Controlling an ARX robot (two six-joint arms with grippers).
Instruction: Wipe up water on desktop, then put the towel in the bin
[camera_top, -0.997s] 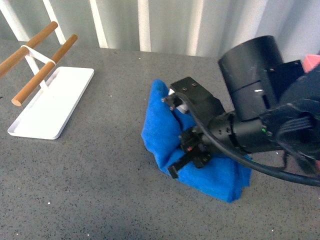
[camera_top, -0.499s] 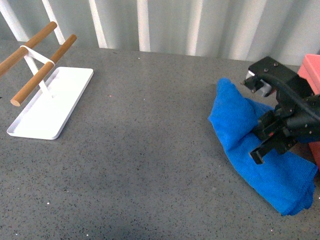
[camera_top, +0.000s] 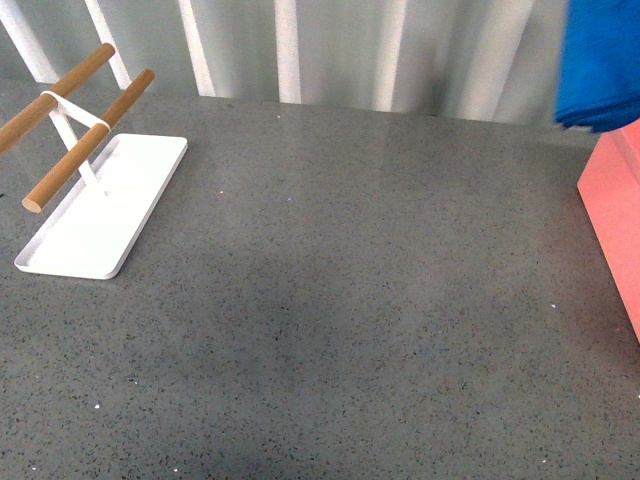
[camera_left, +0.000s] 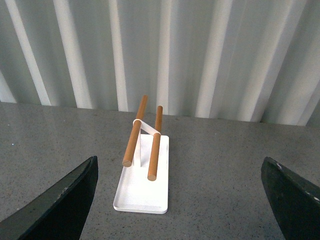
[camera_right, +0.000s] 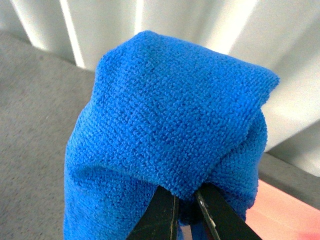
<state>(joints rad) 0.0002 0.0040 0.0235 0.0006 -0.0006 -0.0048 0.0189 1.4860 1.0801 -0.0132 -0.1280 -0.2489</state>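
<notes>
There is one blue towel (camera_top: 600, 60), one salmon-pink bin (camera_top: 612, 200), one flat white tray (camera_top: 110, 210) carrying two wooden rods (camera_top: 90, 135), and one speckled grey bench (camera_top: 330, 300) under them all. The towel is off the bench, up in the air at the far right, and only its lower part shows in the front view, above the bin's far corner. In the right wrist view the right jaws stand narrow, their two black fingers (camera_right: 160, 215) pinching a fold of the towel (camera_right: 170, 125), which bulges out beyond the tips and hides most of the bin (camera_right: 280, 215). The left jaws stand wide, their dark fingers (camera_left: 70, 200) far apart with nothing between them, facing the tray (camera_left: 142, 192).
</notes>
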